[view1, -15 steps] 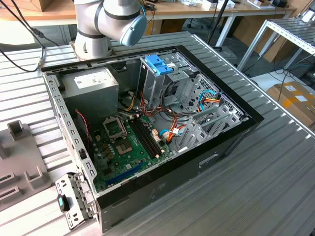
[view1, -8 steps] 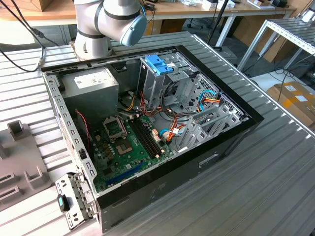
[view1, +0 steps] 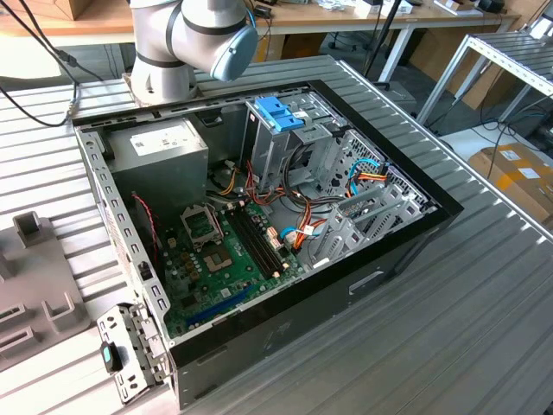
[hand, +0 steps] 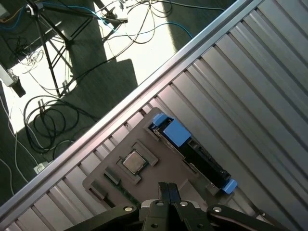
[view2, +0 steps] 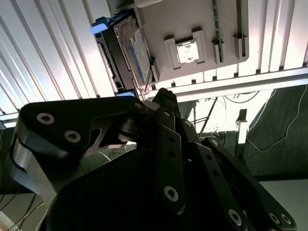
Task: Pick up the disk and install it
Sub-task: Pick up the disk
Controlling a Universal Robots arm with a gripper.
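The claw [hand: 163, 186] hangs pressed together, empty, above the grey holder [hand: 163, 166] on the counter [hand: 250, 86]. The disk [hand: 195, 151] seemingly stands edgewise there. A good grasp needs spreading, squared to its faces.

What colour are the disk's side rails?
Blue, best seen on the disk in the first wrist view.

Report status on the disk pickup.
Gripper shut, empty, hovering over grey holder. Disk on edge in holder, untouched. Nothing between them.
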